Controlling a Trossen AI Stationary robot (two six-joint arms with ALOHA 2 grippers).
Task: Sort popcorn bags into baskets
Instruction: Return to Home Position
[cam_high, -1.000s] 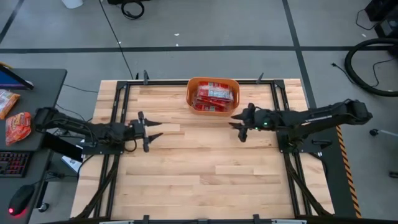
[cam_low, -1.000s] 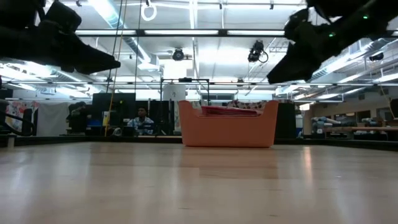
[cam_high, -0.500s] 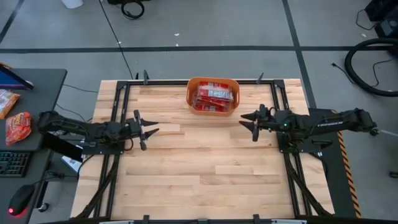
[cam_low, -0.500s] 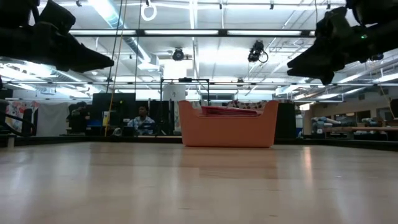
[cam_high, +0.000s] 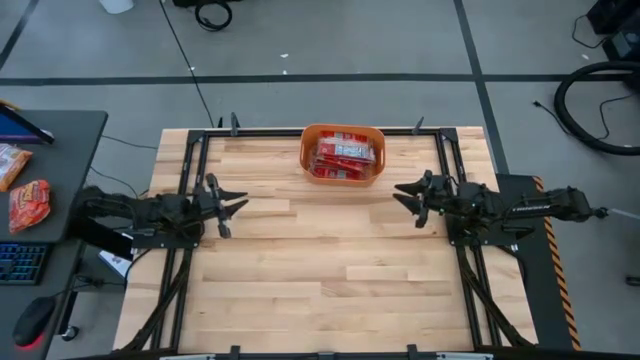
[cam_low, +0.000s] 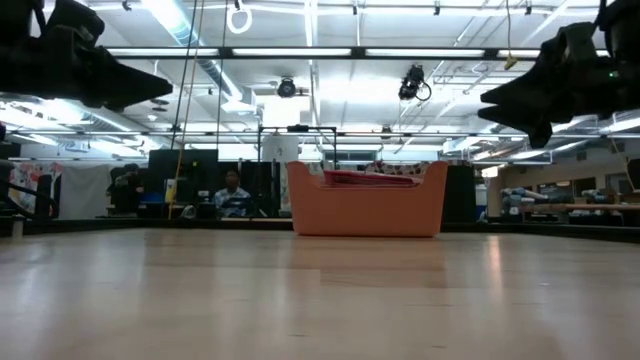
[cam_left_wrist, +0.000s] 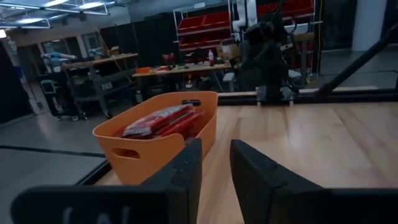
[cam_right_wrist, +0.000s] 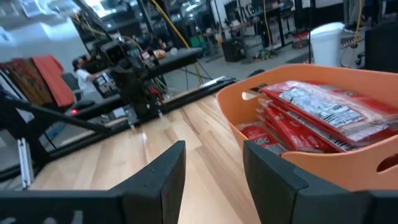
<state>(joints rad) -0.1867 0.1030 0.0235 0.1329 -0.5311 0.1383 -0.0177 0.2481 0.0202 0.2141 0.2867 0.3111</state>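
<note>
Orange basket (cam_high: 305, 150) is sitting at the far edge of the table (cam_high: 320, 270), centred. Bare wood is lying open in front of it and to both sides. Popcorn bags (cam_high: 345, 152) are lying stacked inside it. Left gripper (cam_high: 236, 205) is hanging over the left side and right gripper (cam_high: 402, 198) over the right, both well apart from the basket. Each is showing a moderate gap between its fingers, gripping nothing and touching nothing. Top bags are covering the lower ones; the low view is showing only the uppermost bags above the rim.
</note>
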